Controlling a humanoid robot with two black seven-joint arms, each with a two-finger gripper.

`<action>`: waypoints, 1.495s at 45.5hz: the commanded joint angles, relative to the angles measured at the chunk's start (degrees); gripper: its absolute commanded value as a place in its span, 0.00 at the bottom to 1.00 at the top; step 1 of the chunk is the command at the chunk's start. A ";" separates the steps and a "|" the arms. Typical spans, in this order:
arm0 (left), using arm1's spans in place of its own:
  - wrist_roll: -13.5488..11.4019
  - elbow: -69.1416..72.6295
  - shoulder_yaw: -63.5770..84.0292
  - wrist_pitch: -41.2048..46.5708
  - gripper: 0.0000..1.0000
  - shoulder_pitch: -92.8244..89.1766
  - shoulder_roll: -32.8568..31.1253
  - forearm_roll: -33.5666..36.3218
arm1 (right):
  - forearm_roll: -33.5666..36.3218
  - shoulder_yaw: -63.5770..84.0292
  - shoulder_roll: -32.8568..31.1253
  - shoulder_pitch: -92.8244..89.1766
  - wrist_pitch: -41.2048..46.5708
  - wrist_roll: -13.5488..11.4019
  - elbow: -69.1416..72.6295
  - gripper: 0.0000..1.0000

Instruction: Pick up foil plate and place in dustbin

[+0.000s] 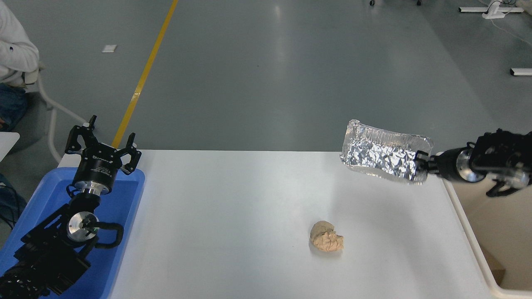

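Gripping foil plate by its right end, right gripper holds it airborne, long axis left-right. Dustbin lies right of it, below the arm. Left gripper parked w/ fingers spread.

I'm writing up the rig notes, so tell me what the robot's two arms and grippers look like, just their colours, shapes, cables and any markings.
Both arms are matte black with round silver metal joint rings. The left gripper has a black cylindrical body with small white lettering, too small to read, several dark linkage fingers, and a black cable looping beside its wrist. The right gripper is slim and dark ahead of a black cylindrical wrist with a silver disc and looping cables.
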State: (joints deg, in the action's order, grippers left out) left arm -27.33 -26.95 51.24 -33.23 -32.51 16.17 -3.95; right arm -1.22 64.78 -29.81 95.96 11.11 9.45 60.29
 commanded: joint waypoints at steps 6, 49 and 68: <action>0.00 -0.03 0.00 0.01 0.99 -0.01 0.00 0.00 | -1.33 0.08 -7.10 17.85 12.35 1.10 1.41 0.00; 0.00 -0.03 0.00 0.01 0.99 0.08 0.00 0.00 | -3.62 2.01 -13.17 24.90 14.47 0.48 -4.38 0.00; 0.00 0.06 0.08 0.01 0.99 0.08 0.00 0.00 | 13.68 2.10 -12.64 -15.17 13.24 0.39 -46.39 0.00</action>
State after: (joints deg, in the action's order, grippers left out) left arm -27.33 -26.95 51.29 -33.20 -32.43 16.18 -3.96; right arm 1.44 67.26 -42.83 102.60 24.86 9.97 35.43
